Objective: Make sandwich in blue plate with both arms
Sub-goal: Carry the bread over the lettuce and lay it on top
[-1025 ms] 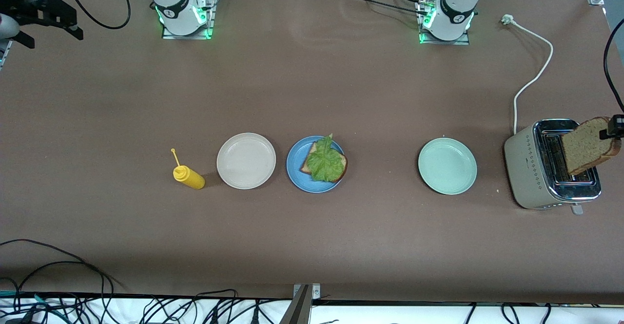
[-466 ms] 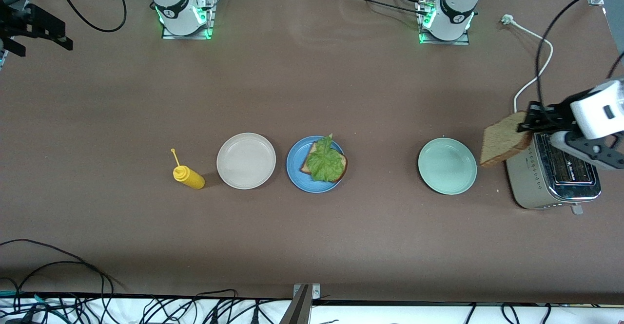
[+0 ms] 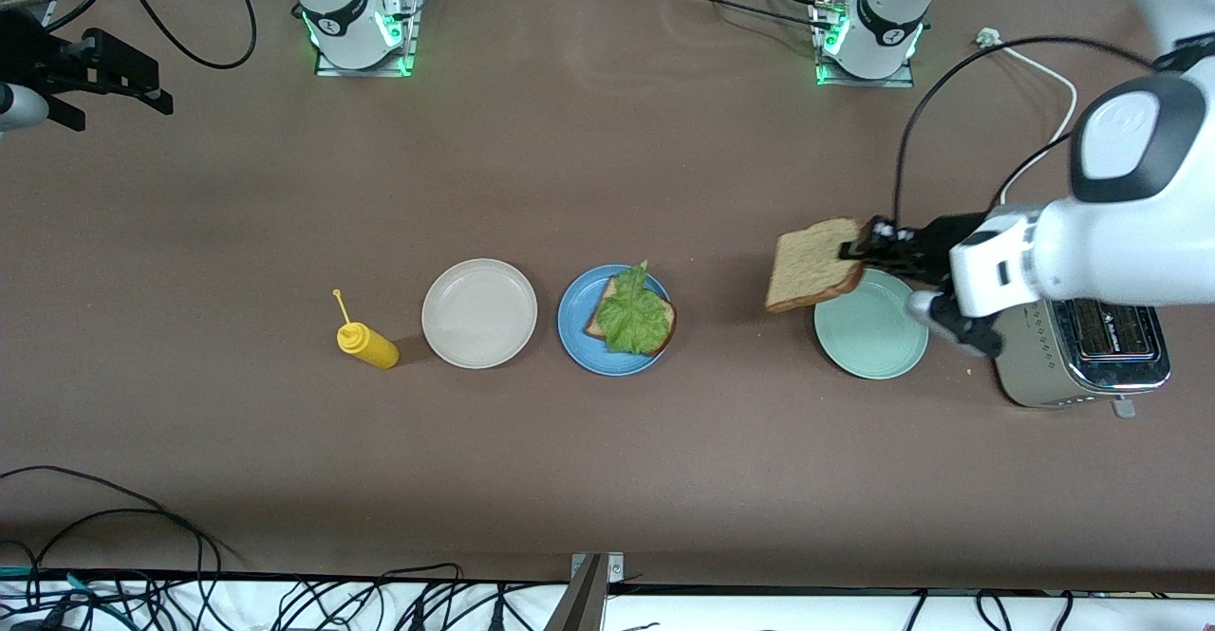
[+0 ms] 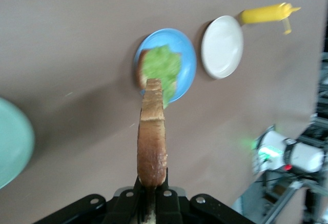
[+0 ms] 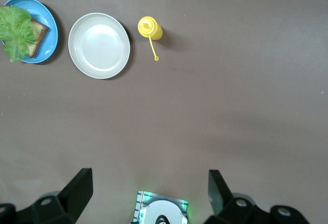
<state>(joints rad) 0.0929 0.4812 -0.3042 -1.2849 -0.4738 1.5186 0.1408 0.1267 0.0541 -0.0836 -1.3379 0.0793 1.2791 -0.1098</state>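
The table (image 3: pixel 607 166) stretches wide and brown, and the blue plate (image 3: pixel 581 337) near its middle is our landmark. The left arm (image 3: pixel 1120 232) has swung in from the toaster (image 3: pixel 1082 346) at its own end of the table; a second ago the slice hung over the toaster slots, now it is out past them. The left gripper (image 3: pixel 859 251) has its fingers clamped on one edge of the top bread slice (image 3: pixel 813 264), carried over the rim of the mint-green plate (image 3: pixel 869 332) and the bare table just beside it, still well apart from the blue plate. The wrist camera shows the slice edge-on, pointing straight at the target.

The right arm waits: the right gripper (image 3: pixel 85 90) hangs over the corner of the table at the right arm's end, much farther from the front camera than the blue plate, fingers (image 5: pixel 77 188) spread wide and empty.

On the blue plate lies the bottom bread slice (image 3: pixel 664 320) with the lettuce leaf (image 3: pixel 631 313) ruffled on top. The white plate (image 3: pixel 479 313) sits just beside the blue plate toward the right arm's end, bare, and the yellow squeeze bottle (image 3: pixel 368 344) lies beside that.

What it means: two layers are down and the lid is on its way. What looks left is to carry the slice over the lettuce, level it and let go.
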